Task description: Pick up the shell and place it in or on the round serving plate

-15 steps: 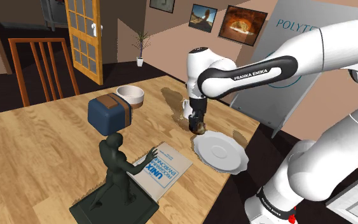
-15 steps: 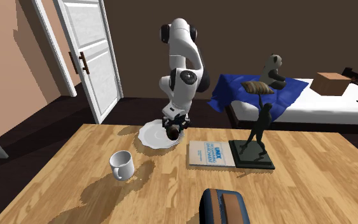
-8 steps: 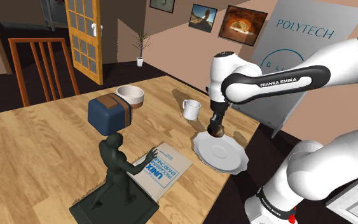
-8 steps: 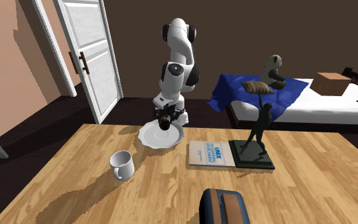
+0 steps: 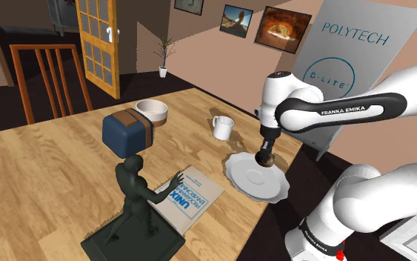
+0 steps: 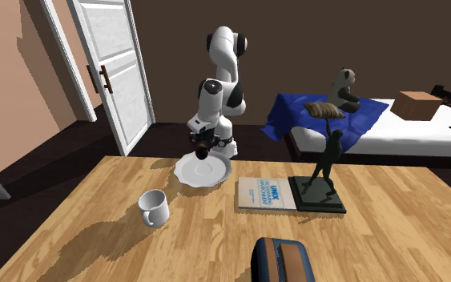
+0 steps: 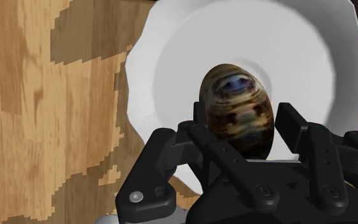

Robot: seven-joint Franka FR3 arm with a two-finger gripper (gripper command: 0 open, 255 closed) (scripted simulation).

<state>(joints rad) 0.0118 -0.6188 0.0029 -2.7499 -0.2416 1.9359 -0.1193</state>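
The black two-finger tool (image 7: pixel 240 127) is clamped on an egg-shaped shell (image 7: pixel 236 108), one finger pressing each side, its rounded end sticking out past the fingertips. The shell is glossy brown, mottled with darker and tan bands that curl round it, and has a small bluish-grey patch near the top. In the shoulder view the tool (image 5: pixel 264 157) points straight down with the shell (image 5: pixel 263 160) at its tip.

Right beneath the tool lies a white round plate with a scalloped rim (image 7: pixel 171 63); the shell hangs over its shallow inner ring, and I cannot tell whether it touches. The plate (image 5: pixel 247 184) sits near the edge of the light wooden plank bench (image 5: pixel 51 163).

Near the tool, beyond the plate, stands a white mug (image 5: pixel 222 126). Further out a white and blue booklet (image 5: pixel 189 197) lies flat, touching the base of a dark grey figurine (image 5: pixel 134 204). Further again are a blue box with a brown strap (image 5: pixel 127 133) and a white bowl (image 5: pixel 152 112). Past the bench stands a wooden chair (image 5: pixel 44 78).
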